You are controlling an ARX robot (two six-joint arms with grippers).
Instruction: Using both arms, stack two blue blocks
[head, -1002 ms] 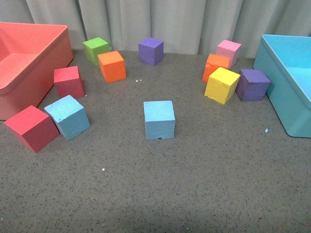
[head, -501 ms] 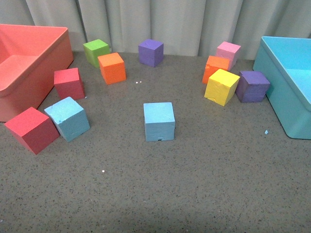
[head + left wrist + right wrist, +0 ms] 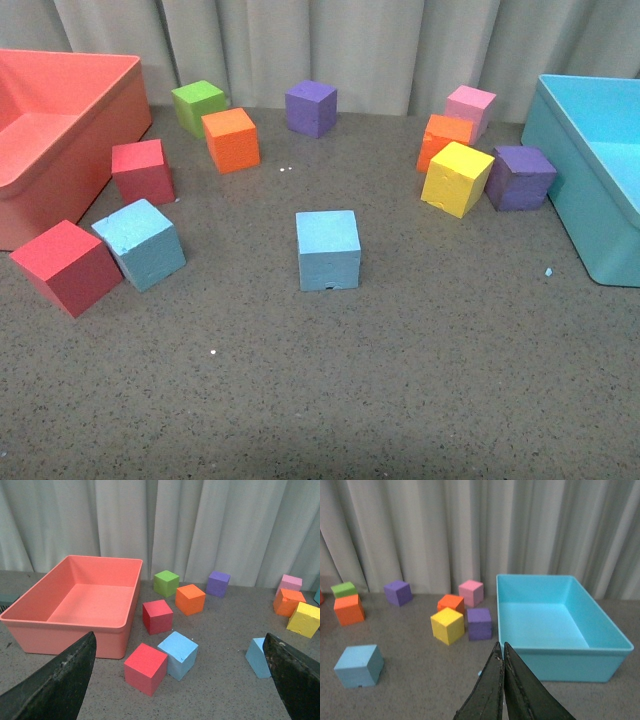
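Front view: neither arm shows. The middle blue block (image 3: 328, 248) sits alone on the table (image 3: 420, 390). The left blue block (image 3: 139, 243) lies just beside a red block (image 3: 65, 265). The two are well apart, so nothing is stacked yet.

Left wrist view: our left end effector (image 3: 179, 636) has its fingers wide apart and empty.

Right wrist view: our right end effector (image 3: 501, 646) is pressed together, holding nothing. We judge every grasp is yet to come.

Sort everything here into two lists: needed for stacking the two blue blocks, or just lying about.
Job: central light sky-blue foam cube; left light sky-blue foam cube; left gripper, open; right gripper, shut.
Lying about: red foam cubes; orange foam cubes; purple foam cubes; green foam cube; yellow foam cube; pink foam cube; salmon plastic bin; turquoise plastic bin.
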